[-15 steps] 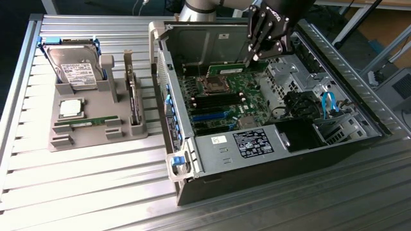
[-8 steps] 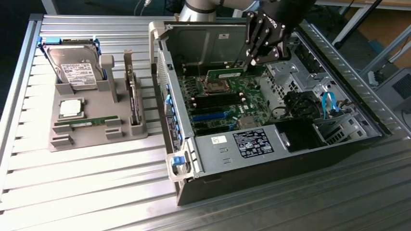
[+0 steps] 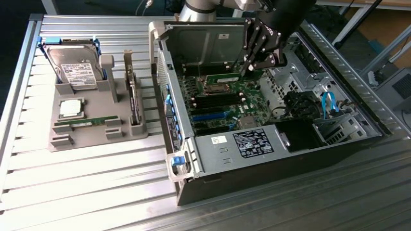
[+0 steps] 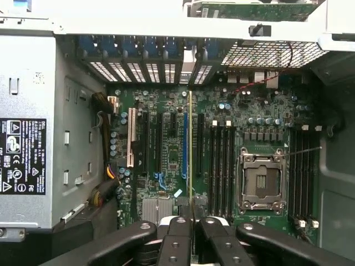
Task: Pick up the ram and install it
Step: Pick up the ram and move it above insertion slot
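One claw [image 3: 249, 66] pinching the ram [image 3: 222, 77] over the motherboard [image 3: 226, 98], ram's gripped end hidden inside.

My arm [image 3: 196, 9] is cut off by the upper edge of the exterior view. There my end effector [image 3: 255, 66] covers the end of the ram [image 3: 222, 78] where I grip it, so that end is hidden. In the wrist view the ram is seen edge-on, as one thin line, so its chips are hidden. My fingers [image 4: 177, 244] are cut by the edge of that picture. The print on the power supply label [image 3: 255, 144] is too small to read. The surface [image 3: 96, 192] runs out of the exterior view on several sides.
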Controlling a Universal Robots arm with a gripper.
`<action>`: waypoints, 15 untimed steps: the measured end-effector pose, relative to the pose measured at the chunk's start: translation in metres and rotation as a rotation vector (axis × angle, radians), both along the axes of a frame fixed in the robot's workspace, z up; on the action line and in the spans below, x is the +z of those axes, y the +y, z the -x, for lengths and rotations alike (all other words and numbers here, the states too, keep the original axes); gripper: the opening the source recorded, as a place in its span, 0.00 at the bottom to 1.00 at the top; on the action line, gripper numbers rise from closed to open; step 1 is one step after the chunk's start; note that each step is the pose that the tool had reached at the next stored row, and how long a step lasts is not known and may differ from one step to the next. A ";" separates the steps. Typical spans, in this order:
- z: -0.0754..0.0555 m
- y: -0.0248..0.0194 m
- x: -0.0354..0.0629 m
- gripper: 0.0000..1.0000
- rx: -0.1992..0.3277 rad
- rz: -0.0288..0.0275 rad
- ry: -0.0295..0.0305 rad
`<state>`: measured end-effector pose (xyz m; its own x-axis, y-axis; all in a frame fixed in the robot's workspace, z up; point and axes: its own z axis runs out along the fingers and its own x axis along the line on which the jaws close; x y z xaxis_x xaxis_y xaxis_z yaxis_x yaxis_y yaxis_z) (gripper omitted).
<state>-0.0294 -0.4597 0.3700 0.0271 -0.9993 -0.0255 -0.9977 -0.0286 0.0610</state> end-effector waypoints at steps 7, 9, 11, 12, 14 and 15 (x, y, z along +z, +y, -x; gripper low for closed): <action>0.000 0.0000 -0.0005 0.12 0.000 -0.0001 0.0000; 0.000 0.0000 -0.0005 0.12 0.000 -0.0001 0.0000; 0.000 0.0013 -0.0009 0.12 0.000 -0.0003 -0.0001; 0.000 0.0034 -0.0011 0.12 0.000 -0.0001 -0.0001; 0.000 0.0071 -0.0015 0.12 0.000 -0.0001 0.0000; 0.000 0.0094 -0.0017 0.12 0.000 -0.0002 -0.0001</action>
<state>-0.0294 -0.4504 0.3682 0.0271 -0.9993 -0.0256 -0.9977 -0.0286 0.0609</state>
